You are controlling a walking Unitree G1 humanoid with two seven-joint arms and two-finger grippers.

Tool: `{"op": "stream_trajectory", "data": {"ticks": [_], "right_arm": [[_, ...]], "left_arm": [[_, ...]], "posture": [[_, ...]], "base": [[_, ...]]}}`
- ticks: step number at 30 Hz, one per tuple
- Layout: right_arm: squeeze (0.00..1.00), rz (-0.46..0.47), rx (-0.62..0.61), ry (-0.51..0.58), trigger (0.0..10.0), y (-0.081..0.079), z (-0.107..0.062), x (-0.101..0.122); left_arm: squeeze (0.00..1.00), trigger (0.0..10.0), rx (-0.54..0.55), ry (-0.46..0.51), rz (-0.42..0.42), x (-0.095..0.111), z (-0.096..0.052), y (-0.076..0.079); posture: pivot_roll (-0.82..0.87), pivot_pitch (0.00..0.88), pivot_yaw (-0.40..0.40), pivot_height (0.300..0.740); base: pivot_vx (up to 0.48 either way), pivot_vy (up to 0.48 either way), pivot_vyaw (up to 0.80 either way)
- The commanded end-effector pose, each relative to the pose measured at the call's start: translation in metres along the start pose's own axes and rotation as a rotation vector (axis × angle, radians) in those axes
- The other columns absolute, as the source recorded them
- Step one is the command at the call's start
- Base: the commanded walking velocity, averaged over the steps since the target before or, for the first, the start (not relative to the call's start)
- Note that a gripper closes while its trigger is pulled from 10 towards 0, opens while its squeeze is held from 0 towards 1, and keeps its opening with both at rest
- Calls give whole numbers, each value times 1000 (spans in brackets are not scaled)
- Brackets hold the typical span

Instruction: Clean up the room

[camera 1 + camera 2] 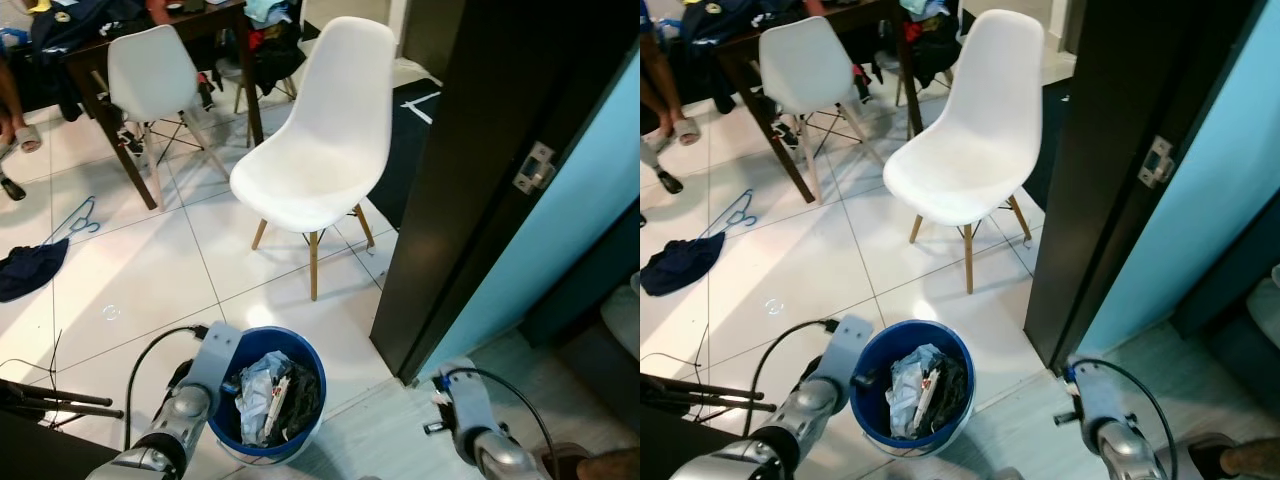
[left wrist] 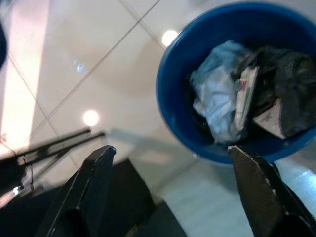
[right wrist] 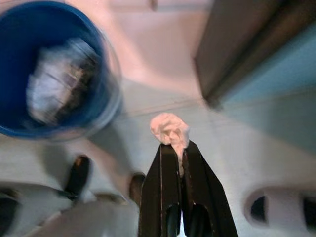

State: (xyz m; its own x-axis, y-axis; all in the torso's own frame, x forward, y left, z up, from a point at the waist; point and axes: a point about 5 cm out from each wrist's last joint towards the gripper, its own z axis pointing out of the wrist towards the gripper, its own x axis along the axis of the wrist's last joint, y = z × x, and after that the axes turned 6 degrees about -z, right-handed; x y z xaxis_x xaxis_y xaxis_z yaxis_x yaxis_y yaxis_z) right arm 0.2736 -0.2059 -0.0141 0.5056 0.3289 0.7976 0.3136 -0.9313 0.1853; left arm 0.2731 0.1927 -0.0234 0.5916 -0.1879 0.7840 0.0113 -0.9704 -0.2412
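Tissue wad [image 3: 170,129], pale pink, crumpled: right wrist view, pinched at the tips of my right gripper [image 3: 174,148], fingers closed on it; blue bin [image 3: 54,74] lies off to one side of the gripper, well apart, over bare floor
Left wrist view: left gripper [image 2: 170,163] spread open, holding nothing, bin rim [image 2: 170,123] just ahead of its fingers, paper and dark wrappers inside
Head views: bin [image 1: 268,395] sits at my left arm, right arm across from it by the dark door [image 1: 480,160]; I judge the wad must travel leftward to drop in
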Motion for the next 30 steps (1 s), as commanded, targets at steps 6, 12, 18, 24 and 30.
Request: {"op": "stream_trajectory", "data": {"ticks": [6,12,18,24,30], "right_arm": [[0,-43,164,73,10000,-45,28,68],[0,-48,235,103,10000,-66,33,89],[1000,22,330,183,10000,-98,36,127],[1000,89,334,261,10000,-99,36,155],[1000,-10,326,317,10000,-96,34,184]], "left_arm": [[0,10000,211,23,-134,-42,-18,-40],[0,10000,265,34,-157,-61,-30,-50],[0,10000,302,-60,-129,-117,-65,-49],[0,10000,294,-62,-118,-126,-73,-45],[0,10000,260,-53,-106,-126,-75,-39]], "posture": [[-3,252,-27,740],[39,267,-39,740],[128,324,-55,740],[158,338,-59,740],[127,333,-59,740]], "base": [[0,0,0],[0,0,0],[0,0,0],[0,0,0],[0,0,0]]}}
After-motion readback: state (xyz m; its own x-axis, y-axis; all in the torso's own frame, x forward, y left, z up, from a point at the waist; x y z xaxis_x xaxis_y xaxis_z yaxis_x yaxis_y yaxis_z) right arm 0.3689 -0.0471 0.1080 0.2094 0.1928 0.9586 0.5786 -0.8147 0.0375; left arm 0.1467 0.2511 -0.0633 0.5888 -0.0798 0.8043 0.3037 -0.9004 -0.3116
